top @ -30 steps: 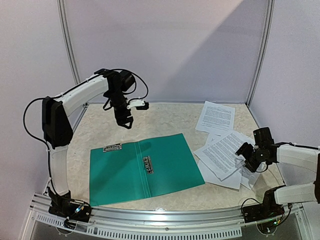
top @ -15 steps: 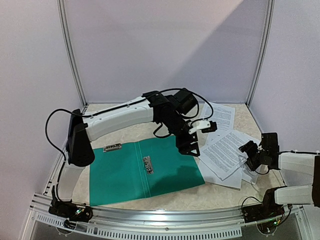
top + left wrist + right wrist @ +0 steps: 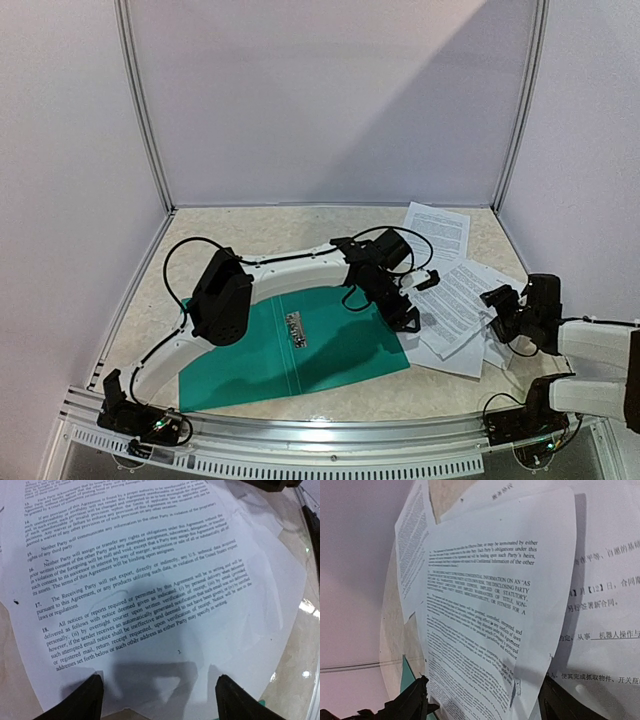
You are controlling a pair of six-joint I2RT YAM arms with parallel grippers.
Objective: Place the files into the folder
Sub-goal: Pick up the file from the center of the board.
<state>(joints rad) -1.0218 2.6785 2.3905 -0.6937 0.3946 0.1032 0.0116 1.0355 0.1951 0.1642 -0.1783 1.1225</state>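
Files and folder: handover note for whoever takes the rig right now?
Left pincer: open, low over the printed pile by the folder's right edge, holding nothing.
Right pincer: open, a sheet's edge between its fingers, ungripped.
Folder: open flat, clip bare, no sheets inside.
Files: overlapping pile right of it; single sheet farther back.
Done: nothing filed. Left: move every sheet in.
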